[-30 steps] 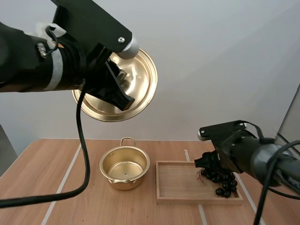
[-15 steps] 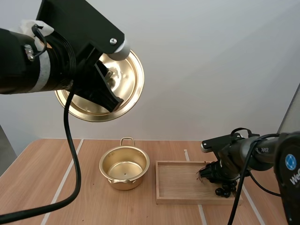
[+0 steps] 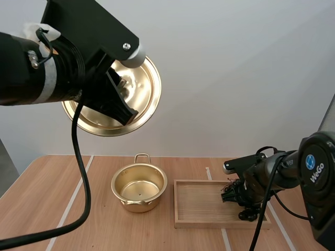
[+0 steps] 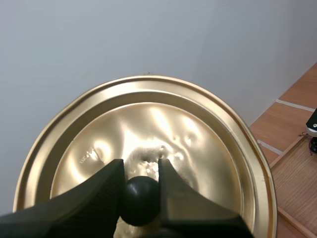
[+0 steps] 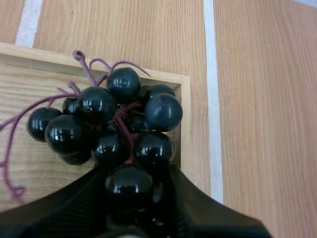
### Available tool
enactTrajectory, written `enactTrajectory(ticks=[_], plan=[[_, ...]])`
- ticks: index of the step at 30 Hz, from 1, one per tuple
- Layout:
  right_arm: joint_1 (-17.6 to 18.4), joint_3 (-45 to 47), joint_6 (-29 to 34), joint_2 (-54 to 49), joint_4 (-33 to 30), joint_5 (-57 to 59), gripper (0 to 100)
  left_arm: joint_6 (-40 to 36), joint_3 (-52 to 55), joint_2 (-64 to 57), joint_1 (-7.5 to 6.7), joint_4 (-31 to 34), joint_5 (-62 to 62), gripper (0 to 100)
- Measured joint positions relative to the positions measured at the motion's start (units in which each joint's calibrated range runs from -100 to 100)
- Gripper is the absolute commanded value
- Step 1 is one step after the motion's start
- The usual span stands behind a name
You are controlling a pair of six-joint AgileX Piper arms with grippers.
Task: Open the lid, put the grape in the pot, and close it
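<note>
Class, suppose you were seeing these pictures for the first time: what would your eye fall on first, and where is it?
The shiny gold lid dominates, held high in the air by its black knob in the left gripper. Below it the pot stands open and empty on the table. Beside the pot, the right gripper pinches a bunch of dark grapes at the right end of the wooden tray.

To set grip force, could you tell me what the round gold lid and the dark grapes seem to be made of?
Round gold lid: thin brass-coloured metal, polished; it mirrors light and shows small dents. Bunch of dark grapes: probably plastic; identical glossy beads on purple cord-like stems.
</note>
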Motion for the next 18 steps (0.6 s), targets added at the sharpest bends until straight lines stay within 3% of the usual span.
enactTrajectory(ticks=[8, 16, 18], plan=[[0.0, 0.0, 0.5, -4.4, 1.2, 0.3, 0, -0.1, -2.7, 0.0, 0.00, 0.0, 1.0, 0], [0.5, 0.0, 0.5, -19.9, 1.6, -7.3, 0, -1.6, -13.1, 0.0, 0.00, 0.1, 2.4, 0], [2.7, 0.0, -1.3, -24.8, 1.4, -10.9, 0, -2.3, -17.3, 0.0, 0.00, 0.2, 3.6, 0]])
